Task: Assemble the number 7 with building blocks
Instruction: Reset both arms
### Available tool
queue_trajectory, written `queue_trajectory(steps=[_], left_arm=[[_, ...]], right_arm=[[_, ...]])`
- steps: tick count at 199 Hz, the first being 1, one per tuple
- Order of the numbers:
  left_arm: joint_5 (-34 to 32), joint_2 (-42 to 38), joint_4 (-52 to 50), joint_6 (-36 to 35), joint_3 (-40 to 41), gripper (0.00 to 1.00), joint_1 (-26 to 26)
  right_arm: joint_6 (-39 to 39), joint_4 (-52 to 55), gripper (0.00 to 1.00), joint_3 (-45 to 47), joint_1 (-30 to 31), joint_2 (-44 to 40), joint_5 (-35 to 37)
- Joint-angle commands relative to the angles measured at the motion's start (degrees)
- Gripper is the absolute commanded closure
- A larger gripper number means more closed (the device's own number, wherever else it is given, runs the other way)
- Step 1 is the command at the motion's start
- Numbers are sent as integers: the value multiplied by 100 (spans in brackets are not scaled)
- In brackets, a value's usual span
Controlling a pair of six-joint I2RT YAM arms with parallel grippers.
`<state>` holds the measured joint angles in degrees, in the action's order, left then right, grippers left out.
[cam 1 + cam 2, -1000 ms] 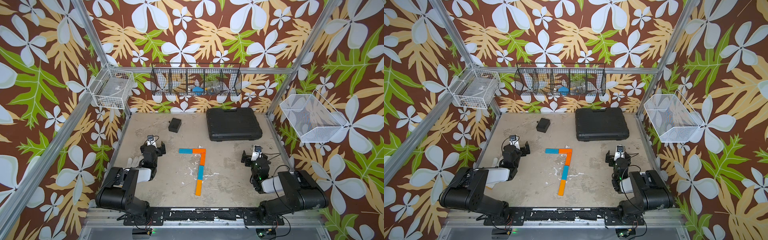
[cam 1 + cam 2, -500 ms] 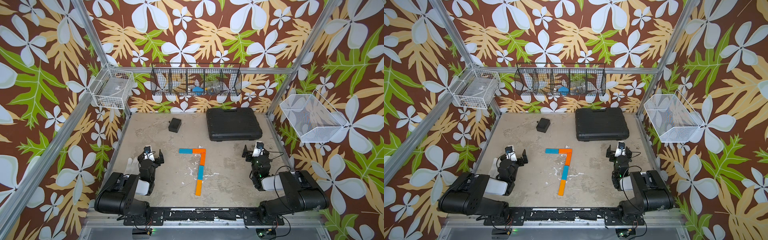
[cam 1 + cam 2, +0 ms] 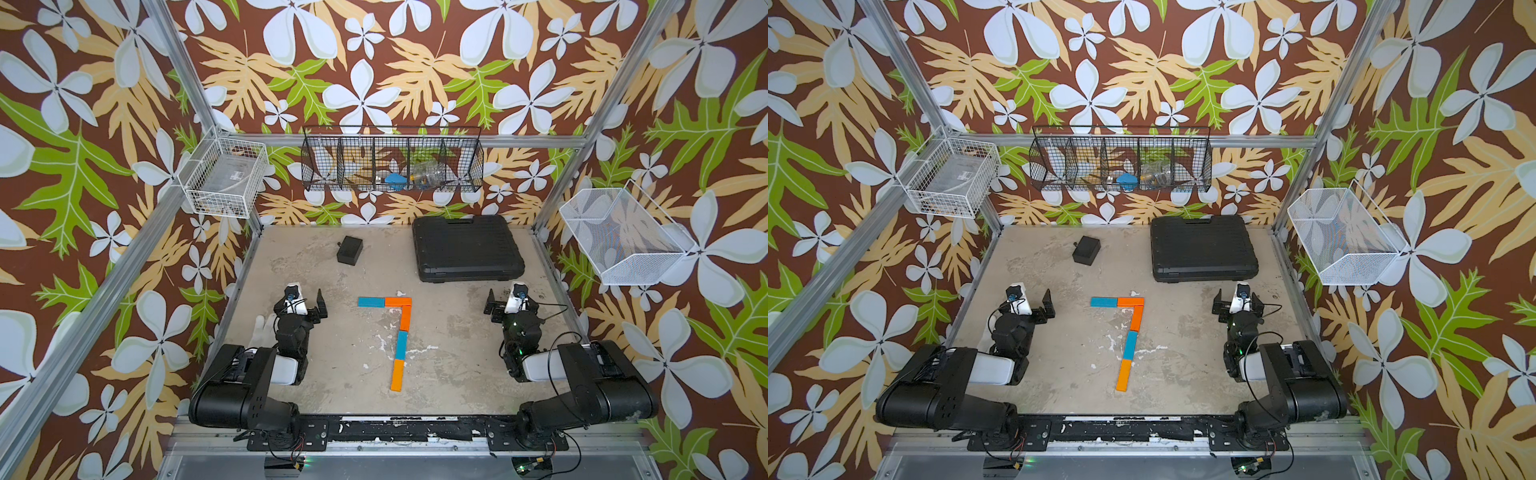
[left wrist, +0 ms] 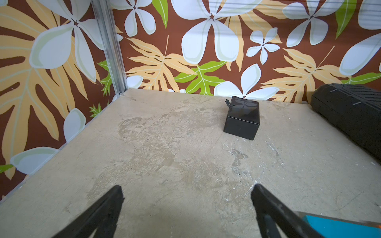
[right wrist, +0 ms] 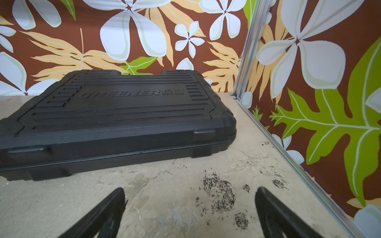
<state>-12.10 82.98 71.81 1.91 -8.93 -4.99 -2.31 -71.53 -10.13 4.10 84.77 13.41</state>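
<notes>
The 7 looks finished. All five blocks lie flat near the middle of the desk (image 3: 345, 266), somewhat closer to its near edge than to its far one.

The top bar is a blue block (image 3: 371, 301) and an orange block (image 3: 397, 301) laid end to end, in line with the far edge. The stem hangs from the bar's right end and slants slightly left toward the near edge. It is made of a second orange (image 3: 405, 318), a second blue (image 3: 401, 345) and a last orange (image 3: 397, 375), each touching the next. In both top views the joints look closed and the figure reads clearly as the digit, though fine gaps would be too small to tell.

No block lies loose anywhere on the desk, so I judge that no placing is left.

The left arm (image 3: 291, 328) sits by the left edge and the right arm (image 3: 519, 332) by the right edge, both well apart from the figure. The left jaws are spread wide with only bare desk between them. A blue end (image 4: 334, 223) shows beyond one finger, not inside the gap. The right jaws are spread just as wide and hold nothing, and they face the case (image 5: 115, 119) in the far right corner. The box (image 3: 350, 250) stands near the far edge, left of middle, clear of the blocks.

At most a small nudge to square the stem might remain.
</notes>
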Motion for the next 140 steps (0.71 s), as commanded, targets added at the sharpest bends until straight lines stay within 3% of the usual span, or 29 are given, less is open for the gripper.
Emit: queue_trajectory(steps=[1, 76, 92, 140], left_arm=[[32, 6, 159, 46, -1, 0, 8], [41, -6, 149, 37, -3, 0, 7], [554, -24, 197, -169, 33, 0, 8], [644, -48, 395, -192, 155, 0, 7]], right_arm=[[19, -37, 0, -16, 1, -22, -12], [20, -20, 0, -24, 2, -19, -14], [20, -36, 0, -24, -4, -20, -14], [19, -33, 0, -23, -5, -22, -17]])
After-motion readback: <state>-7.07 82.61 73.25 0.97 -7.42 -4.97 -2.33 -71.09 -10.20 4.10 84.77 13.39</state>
